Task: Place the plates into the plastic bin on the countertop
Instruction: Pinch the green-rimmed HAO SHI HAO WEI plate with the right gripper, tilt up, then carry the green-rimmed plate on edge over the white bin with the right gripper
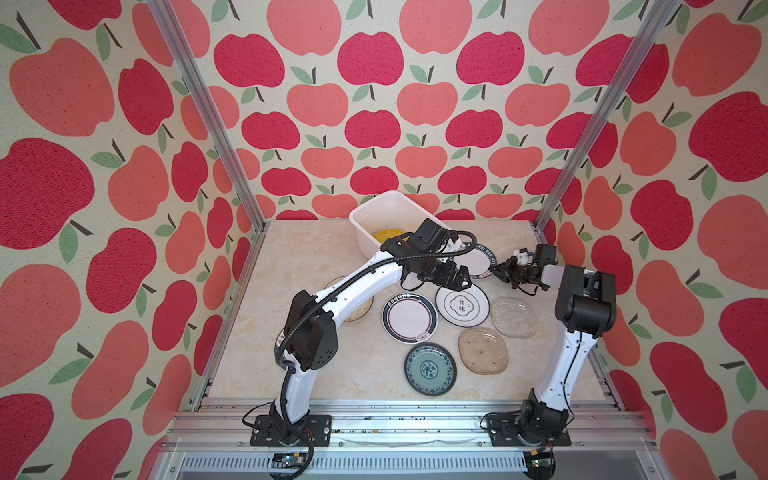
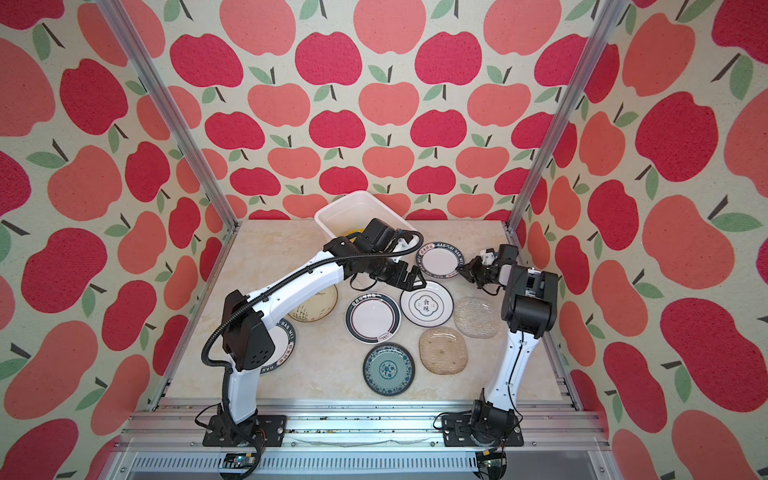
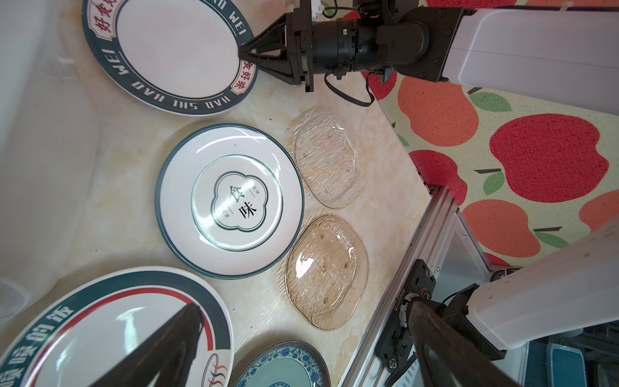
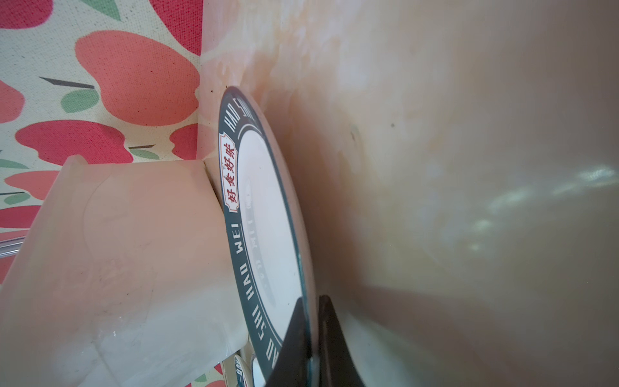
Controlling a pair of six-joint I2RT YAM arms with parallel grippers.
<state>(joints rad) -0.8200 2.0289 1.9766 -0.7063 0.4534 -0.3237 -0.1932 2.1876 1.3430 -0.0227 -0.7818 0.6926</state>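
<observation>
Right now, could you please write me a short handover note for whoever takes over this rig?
The left gripper is open and empty, above the plates. The right gripper is shut on the rim of the lettered plate beside the plastic bin.
Done: one yellow plate lies in the bin.
Left: the gripped plate and seven others on the countertop, two partly under the left arm.

Glossy plate (image 3: 174, 50), smooth marble-patterned countertop (image 1: 353, 374)

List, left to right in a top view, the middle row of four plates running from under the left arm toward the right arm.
cream plate → dark-rimmed plate → white plate with characters in its middle → clear glass plate
</observation>
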